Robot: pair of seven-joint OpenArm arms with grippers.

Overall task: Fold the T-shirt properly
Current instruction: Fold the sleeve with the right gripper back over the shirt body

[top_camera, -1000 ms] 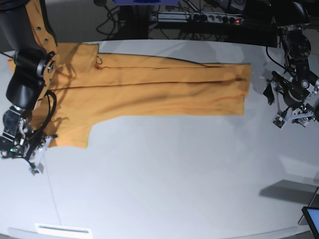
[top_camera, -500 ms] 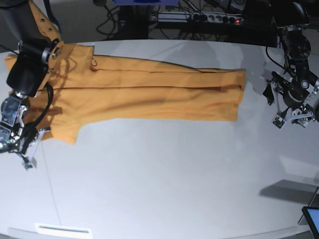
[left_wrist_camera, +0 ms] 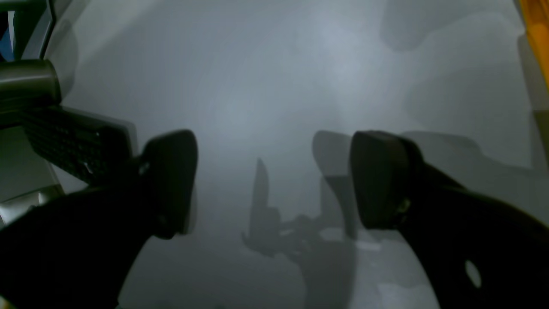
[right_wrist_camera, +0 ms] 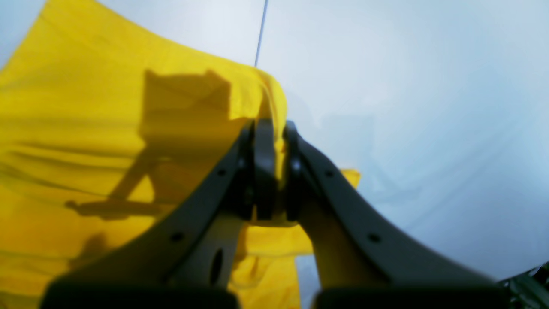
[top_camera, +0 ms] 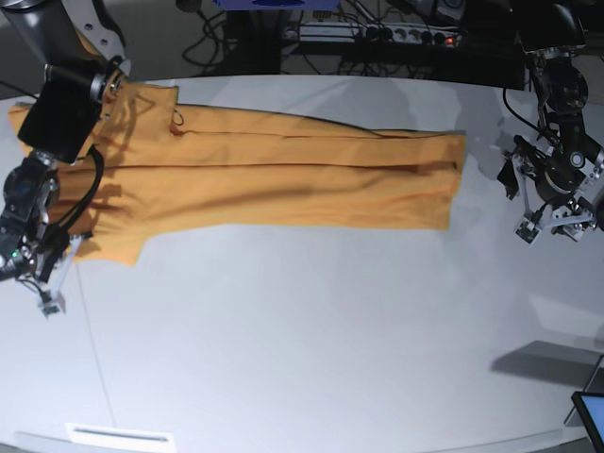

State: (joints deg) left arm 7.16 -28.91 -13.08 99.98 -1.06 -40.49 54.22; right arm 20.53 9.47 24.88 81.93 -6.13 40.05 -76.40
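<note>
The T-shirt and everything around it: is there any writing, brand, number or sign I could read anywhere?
None can be read.
T-shirt: plain orange-yellow cloth, no print showing.
Table: bare white, no markings; a pale strip at its near edge shows no legible text.
Power strip behind the table: too small to read.

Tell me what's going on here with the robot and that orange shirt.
The robot is folding the T-shirt, which lies in a long narrow band across the white table. The right gripper is shut on a fold of cloth at the sleeve end. The left gripper hangs open over bare table beyond the other end, holding nothing.
</note>
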